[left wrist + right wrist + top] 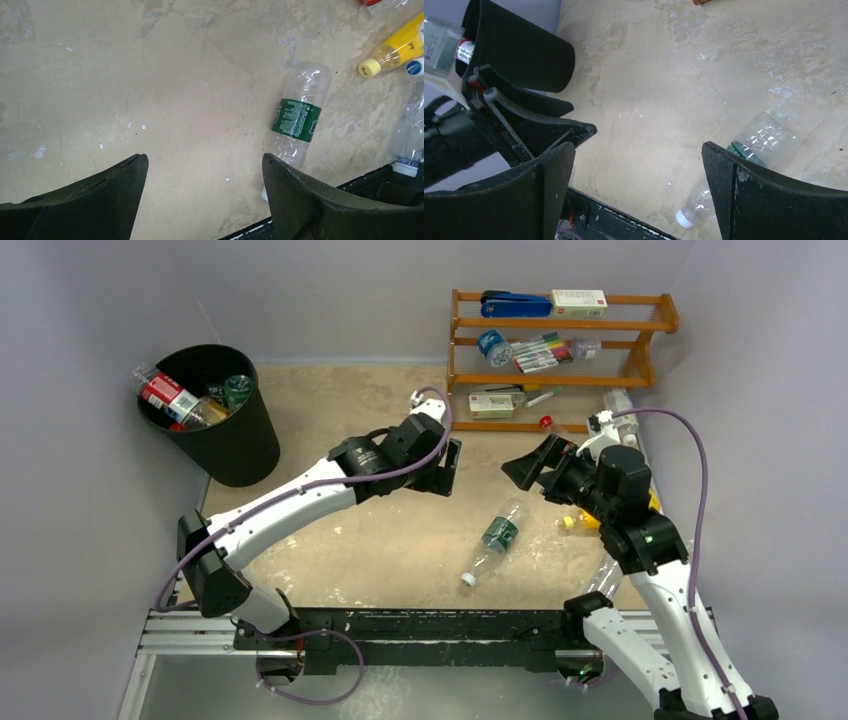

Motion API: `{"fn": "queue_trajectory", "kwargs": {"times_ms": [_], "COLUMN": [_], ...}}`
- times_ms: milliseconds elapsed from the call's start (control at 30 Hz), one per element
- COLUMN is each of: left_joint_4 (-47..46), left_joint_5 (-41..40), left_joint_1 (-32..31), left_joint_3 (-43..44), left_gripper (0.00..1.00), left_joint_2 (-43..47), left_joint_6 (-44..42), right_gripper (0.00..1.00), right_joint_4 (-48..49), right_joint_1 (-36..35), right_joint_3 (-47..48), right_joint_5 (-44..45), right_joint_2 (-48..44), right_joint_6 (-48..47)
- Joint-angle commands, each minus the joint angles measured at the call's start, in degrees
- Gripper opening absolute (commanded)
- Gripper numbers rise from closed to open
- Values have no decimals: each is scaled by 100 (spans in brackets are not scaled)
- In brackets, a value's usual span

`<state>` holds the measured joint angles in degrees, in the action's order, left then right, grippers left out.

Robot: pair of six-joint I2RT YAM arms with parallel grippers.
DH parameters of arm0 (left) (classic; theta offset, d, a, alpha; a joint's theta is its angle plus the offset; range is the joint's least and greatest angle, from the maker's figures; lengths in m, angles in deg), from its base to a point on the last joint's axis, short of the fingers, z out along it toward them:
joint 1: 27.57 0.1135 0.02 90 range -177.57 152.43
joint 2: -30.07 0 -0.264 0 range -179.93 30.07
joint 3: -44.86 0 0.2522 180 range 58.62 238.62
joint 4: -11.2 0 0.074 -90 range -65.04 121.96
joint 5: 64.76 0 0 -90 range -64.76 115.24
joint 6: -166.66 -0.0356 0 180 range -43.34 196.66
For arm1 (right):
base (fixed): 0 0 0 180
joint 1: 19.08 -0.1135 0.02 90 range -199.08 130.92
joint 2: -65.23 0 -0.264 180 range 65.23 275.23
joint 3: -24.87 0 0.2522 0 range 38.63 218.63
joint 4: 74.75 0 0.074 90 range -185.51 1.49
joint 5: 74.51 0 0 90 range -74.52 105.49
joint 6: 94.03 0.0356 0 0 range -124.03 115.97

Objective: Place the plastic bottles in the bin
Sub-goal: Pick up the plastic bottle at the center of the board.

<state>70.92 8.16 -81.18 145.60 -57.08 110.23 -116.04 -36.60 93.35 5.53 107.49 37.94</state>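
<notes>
Nearest the arm bases, a clear plastic bottle with a green label and white cap (497,537) lies on its side on the worn tan counter (380,540). Its cap points toward the near edge, and neither arm touches it. A second clear crumpled bottle (605,580) lies at the near right, partly hidden behind the right arm. Beyond the labelled bottle, the left tool (447,468) hovers over the counter with its fingers spread wide and nothing between them. The right tool (528,462) faces it a short way off, likewise spread wide and empty. A yellow plastic bottle with a yellow cap (400,45) lies on the counter just beside the right arm, which covers most of it in the overhead view. At the far left, the large round black plastic bin (240,445) stands upright. It holds several discarded bottles (185,400), one with a red label reaching above the rim. At the far right stands an orange wooden rack (560,370) carrying markers and boxes.
</notes>
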Motion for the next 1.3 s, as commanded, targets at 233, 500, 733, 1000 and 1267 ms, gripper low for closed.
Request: {"fn": "queue_trajectory", "kwargs": {"times_ms": [233, 500, 733, 1000, 1267], "left_joint_4": [-403, -533, -244, -975, -1300], "left_joint_5": [-571, -442, -270, -490, -750], "left_joint_1": [-351, -402, -516, -571, -750], "left_joint_3": [-133, -265, -204, -1139, -1940], "left_gripper": [84, 85, 85, 85, 85], "left_joint_2": [-123, -228, -497, -32, 502], "left_joint_6": [510, 739, 734, 1132, 1364], "right_gripper": [100, 100, 100, 100, 100], "right_joint_4": [273, -74, -264, 186, 40], "right_joint_1": [20, 20, 20, 21, 21], "right_joint_3": [7, -65, -319, -953, -773], "right_joint_5": [-297, -658, -689, -698, -541], "right_joint_2": [106, -29, -10, 147, 517], "right_joint_6": [-502, -870, -1131, -1124, -1071]}}
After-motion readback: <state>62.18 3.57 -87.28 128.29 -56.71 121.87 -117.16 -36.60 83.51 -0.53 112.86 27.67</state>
